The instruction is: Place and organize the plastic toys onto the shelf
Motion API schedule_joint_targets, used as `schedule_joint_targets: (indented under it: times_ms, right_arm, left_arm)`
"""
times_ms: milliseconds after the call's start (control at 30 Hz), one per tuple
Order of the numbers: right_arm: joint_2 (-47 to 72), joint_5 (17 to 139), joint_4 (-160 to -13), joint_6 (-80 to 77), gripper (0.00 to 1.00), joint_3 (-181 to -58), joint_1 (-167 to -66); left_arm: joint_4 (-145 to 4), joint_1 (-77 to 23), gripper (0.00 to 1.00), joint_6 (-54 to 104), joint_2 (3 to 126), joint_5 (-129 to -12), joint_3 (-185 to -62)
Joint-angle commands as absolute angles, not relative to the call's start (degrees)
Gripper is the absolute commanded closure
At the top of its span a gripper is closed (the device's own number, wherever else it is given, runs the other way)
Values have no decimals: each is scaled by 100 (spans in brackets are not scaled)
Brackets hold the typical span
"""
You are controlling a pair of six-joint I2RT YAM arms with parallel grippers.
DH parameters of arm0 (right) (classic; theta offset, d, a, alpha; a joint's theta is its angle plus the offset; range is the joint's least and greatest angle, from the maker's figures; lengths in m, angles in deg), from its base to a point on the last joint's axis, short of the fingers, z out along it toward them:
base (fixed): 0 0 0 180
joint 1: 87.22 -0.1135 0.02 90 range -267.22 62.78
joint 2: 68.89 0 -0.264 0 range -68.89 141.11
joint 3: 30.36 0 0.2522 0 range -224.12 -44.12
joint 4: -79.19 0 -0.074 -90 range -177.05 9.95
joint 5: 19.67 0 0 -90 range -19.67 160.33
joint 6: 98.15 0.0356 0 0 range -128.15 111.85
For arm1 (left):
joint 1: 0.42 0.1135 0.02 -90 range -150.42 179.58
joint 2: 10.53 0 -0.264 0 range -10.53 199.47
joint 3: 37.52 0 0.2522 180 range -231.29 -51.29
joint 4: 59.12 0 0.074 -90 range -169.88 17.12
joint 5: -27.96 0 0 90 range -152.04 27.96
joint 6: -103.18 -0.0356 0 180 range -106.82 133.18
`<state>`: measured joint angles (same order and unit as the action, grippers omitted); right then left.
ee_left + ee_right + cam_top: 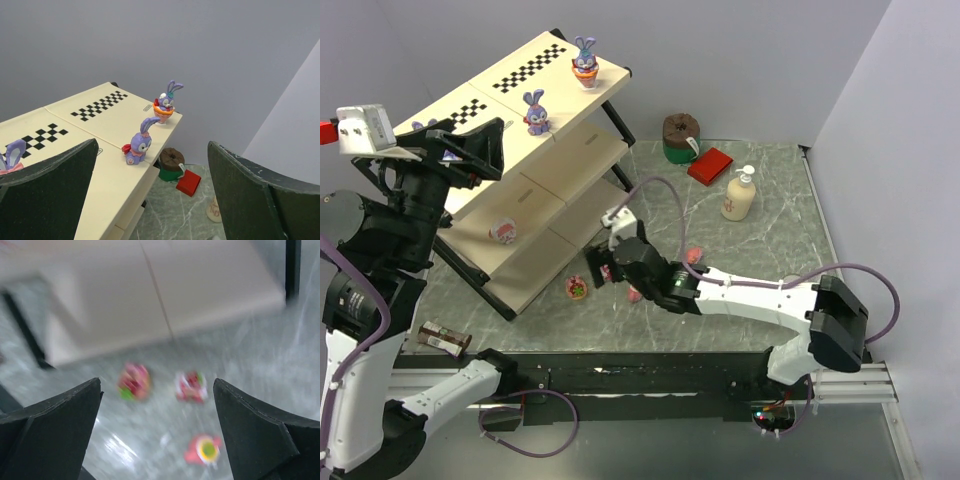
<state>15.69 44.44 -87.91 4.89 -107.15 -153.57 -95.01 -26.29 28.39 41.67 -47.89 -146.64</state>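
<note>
A gray marbled counter [760, 250] is lying under plain gray walls.

The right fingers [50, 430] are spreading wide and holding nothing. They are hanging low over the counter. Three small pink toys are lying there below them. One toy [134, 381] is lying nearer the left finger. A second toy [191, 386] is lying nearer the right finger. A third toy [205, 450] is lying nearer the right finger. This view is smeary, so I cannot tell their shapes. Just past these toys, the bottom board of the shelf [200, 290] is showing.

The left fingers [50, 190] are also spreading wide and holding nothing. They are hanging above the top board. Straight ahead of them, a purple bunny [139, 147] is standing at the board's edge. A second bunny [166, 102] is standing farther out at the corner. A third bunny [12, 157] is peeking out beside the left finger. Another toy [503, 232] is sitting on the middle board.

I think the right arm is getting ready to pick up the next toy. It needs to go down with just one toy between its fingers. Then it needs to pinch gently and lift the toy to a board.
</note>
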Motion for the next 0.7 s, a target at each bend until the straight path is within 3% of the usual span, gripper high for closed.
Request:
schedule_joint_targets:
  times_ms: [0, 533, 667]
  right_arm:
    - [1513, 4889, -8388, 1558, 1, -10082, -15015]
    - [2778, 5811, -9083, 953, 10, -10344, -14348]
    - [3086, 5899, -9179, 742, 17, -10503, -14260]
  left_arm:
    - [-9441, -2653, 3, 2751, 4132, -5000, -14612]
    - [-9450, -2653, 4, 2769, 4255, -5106, -14761]
    - [-9459, -2653, 4, 2751, 4308, -5071, -14814]
